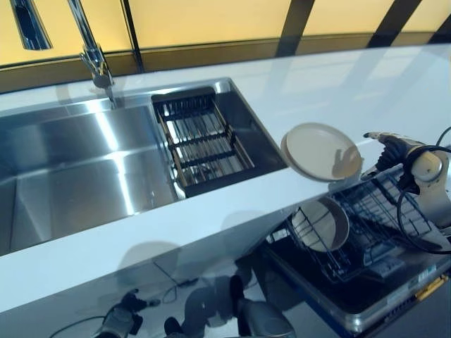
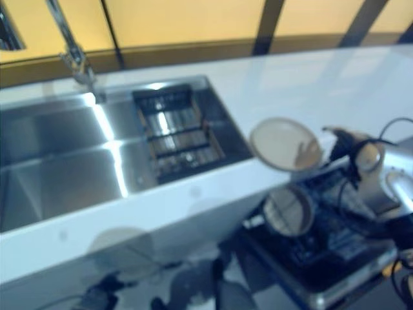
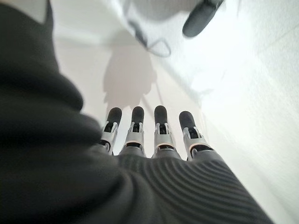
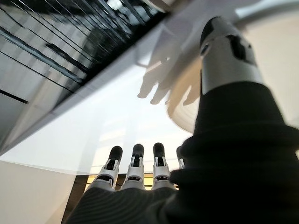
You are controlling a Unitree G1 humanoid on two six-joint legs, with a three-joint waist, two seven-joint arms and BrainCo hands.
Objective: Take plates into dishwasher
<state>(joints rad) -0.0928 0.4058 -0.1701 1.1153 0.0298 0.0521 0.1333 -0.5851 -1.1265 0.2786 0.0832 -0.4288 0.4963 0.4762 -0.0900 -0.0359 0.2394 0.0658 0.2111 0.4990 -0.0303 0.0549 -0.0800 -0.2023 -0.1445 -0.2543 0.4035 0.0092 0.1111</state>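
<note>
Right hand (image 1: 392,149) open (left (image 3: 154,135) relaxed).

Bright glare (right eye blurred)

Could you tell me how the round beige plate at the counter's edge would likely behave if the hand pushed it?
The round beige plate looks rigid and smooth-glazed, so it would probably slide, not bend. It seems to sit near the edge of the white counter above the dishwasher rack, so a push could tip it off. The right hand is beside it.

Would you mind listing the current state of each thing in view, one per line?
Plate: on the counter edge, right hand at its rim.
Second plate: standing on edge in the rack.
Dishwasher rack: pulled out, open.
Sink: no dishes, dark drain rack inside.
Faucet: no water running.
Left hand: open, idle, low by the floor.
</note>
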